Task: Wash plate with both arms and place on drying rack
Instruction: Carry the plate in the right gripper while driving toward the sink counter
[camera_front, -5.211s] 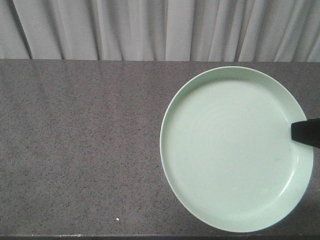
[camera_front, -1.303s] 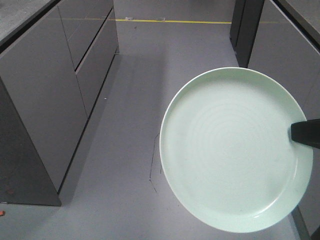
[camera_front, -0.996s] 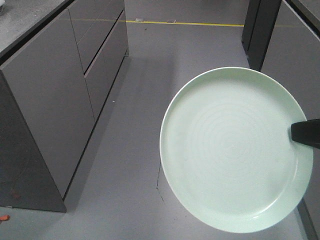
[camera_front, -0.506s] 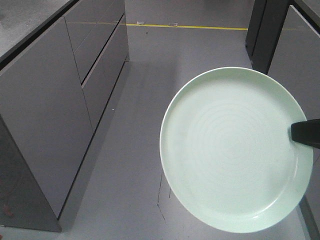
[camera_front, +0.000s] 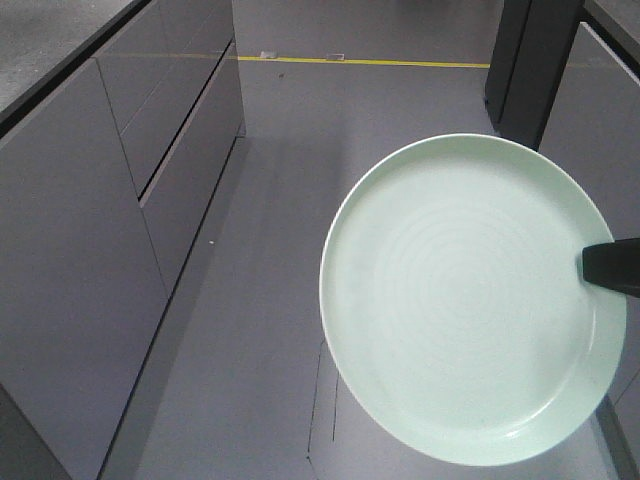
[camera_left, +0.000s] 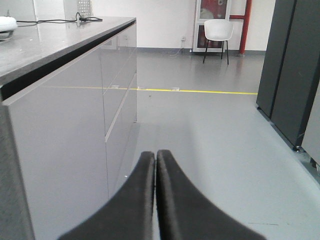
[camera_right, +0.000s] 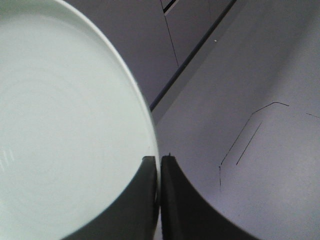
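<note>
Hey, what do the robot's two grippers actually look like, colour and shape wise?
The left gripper is plain matte black, with two smooth fingers that are broad at the base and taper to rounded tips. The right gripper looks the same. No cables, markings or labels show, and the arms themselves are out of view.

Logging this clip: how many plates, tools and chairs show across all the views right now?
Plates: 1, the mint-green plate.
Tools: 2, the left tool shut with nothing in it, the right tool clamped on the plate's rim.
Chairs: 1, the white chair in the background.
Total: 4.
</note>
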